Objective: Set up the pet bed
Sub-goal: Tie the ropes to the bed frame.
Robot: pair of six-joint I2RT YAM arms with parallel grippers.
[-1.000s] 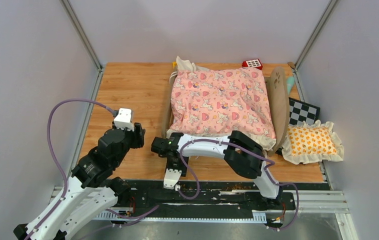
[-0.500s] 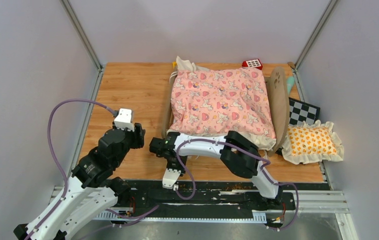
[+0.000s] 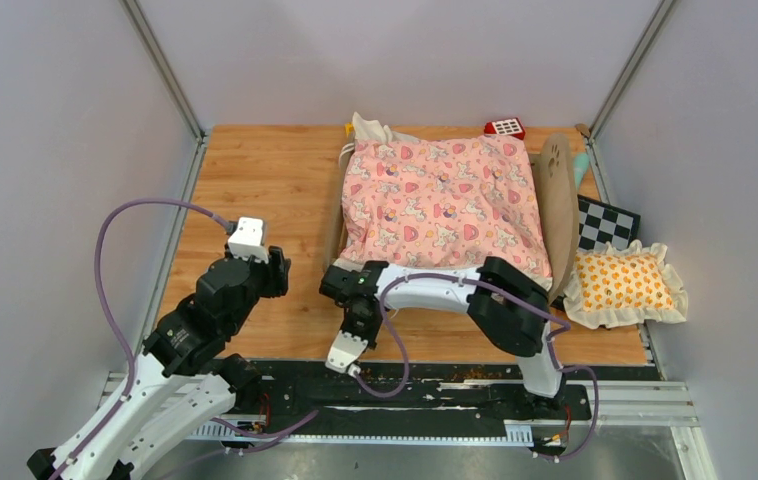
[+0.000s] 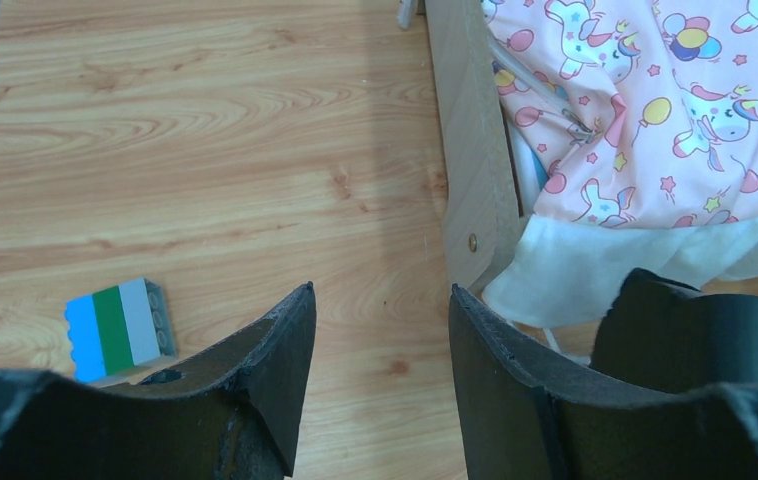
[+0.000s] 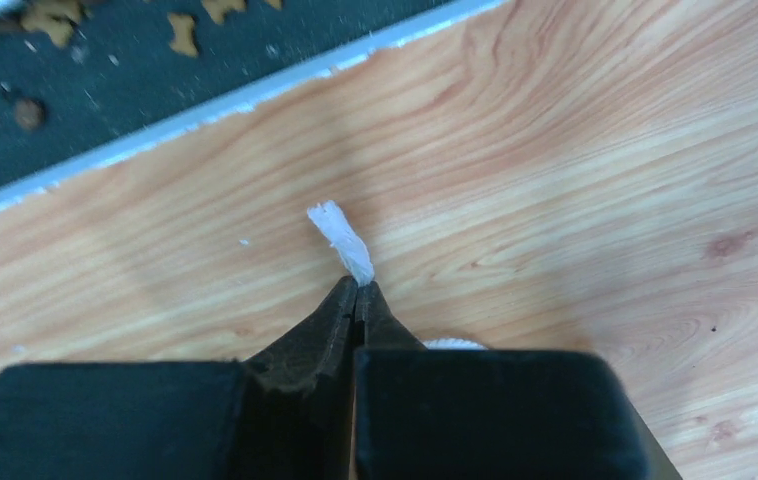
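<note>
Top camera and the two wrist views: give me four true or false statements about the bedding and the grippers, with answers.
1. The right gripper is shut on a bit of white fabric. True.
2. The left gripper holds the coloured block. False: its jaws are open over bare table, and the block lies apart from them.
3. The orange pillow lies on top of the pink quilt. False: it lies on the table beside the headboard, off the bed.
4. The pink quilt is spread over the bed frame. True.
</note>
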